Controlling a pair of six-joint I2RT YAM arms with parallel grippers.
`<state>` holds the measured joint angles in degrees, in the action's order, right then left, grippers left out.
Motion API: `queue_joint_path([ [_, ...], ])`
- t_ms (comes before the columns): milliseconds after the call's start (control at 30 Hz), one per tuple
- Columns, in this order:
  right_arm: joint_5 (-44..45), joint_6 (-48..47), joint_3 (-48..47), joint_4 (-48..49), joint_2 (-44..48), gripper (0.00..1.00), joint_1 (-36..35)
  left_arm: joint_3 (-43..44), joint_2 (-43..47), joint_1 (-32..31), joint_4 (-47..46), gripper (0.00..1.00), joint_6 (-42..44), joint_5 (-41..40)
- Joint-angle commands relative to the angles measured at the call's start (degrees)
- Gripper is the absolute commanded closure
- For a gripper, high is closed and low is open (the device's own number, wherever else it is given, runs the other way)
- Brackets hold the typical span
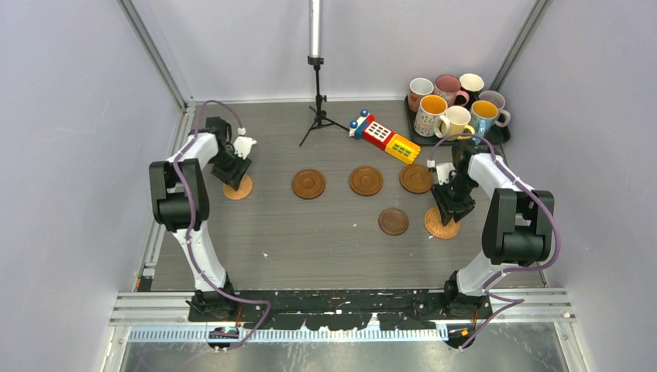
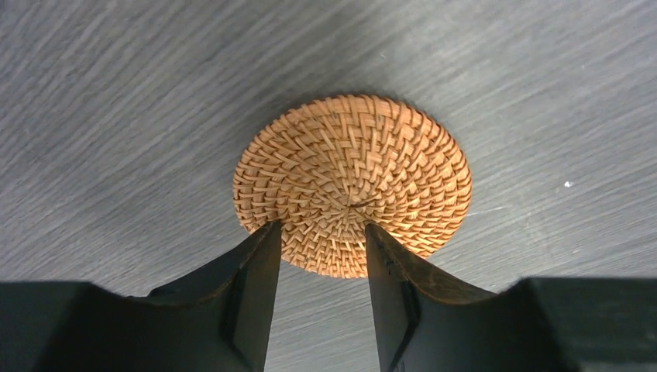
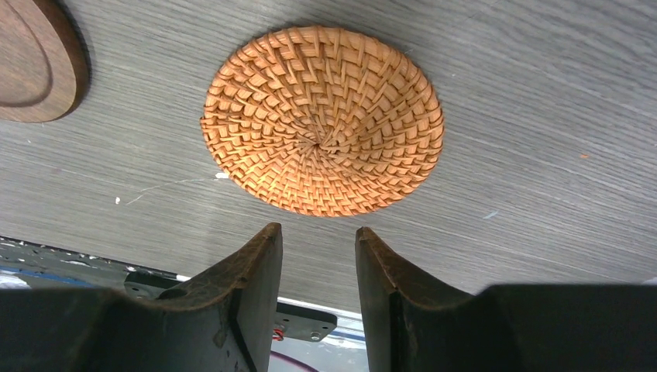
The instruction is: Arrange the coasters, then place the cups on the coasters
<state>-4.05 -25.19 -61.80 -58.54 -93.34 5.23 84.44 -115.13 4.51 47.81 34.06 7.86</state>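
A woven orange coaster (image 2: 352, 174) lies flat at the table's left. My left gripper (image 2: 319, 226) hangs just over it, its fingertips above the near rim with a narrow gap between them and nothing pinched. A second woven coaster (image 3: 321, 120) lies at the right, and my right gripper (image 3: 318, 229) stands open just short of its near edge, holding nothing. Three brown wooden coasters (image 1: 308, 184) (image 1: 366, 180) (image 1: 416, 178) form a row across the middle. A darker coaster (image 1: 393, 221) sits nearer. Several cups (image 1: 457, 105) stand bunched at the back right.
The cups stand on a black tray (image 1: 500, 133) in the back right corner. A red and yellow toy block (image 1: 383, 138) lies beside it. A black tripod stand (image 1: 318, 116) rises at the back centre. Grey walls close in the table on three sides.
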Motion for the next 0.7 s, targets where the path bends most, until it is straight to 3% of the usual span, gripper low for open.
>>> queue_joint_path([
  [0, 0.96, -0.78, -0.12, 0.45, 2.31, 0.55, -0.22, -7.45, 2.61, -1.44, -1.51, 0.54, 3.95, -0.38],
  [267, 1.55, -1.50, -0.38, 0.45, 2.78, 0.56, -0.23, -19.64, 12.79, -3.93, 0.38, 0.56, 6.37, 0.98],
  [500, 1.04, -1.50, -0.72, 0.54, 2.27, 0.57, -0.22, -27.65, 22.62, -20.17, -0.18, 0.56, -0.24, 2.04],
  [667, 0.95, -1.19, -1.14, 0.81, 2.17, 0.57, -0.22, -25.78, 20.73, -33.97, -4.75, 0.56, -9.67, 1.09],
])
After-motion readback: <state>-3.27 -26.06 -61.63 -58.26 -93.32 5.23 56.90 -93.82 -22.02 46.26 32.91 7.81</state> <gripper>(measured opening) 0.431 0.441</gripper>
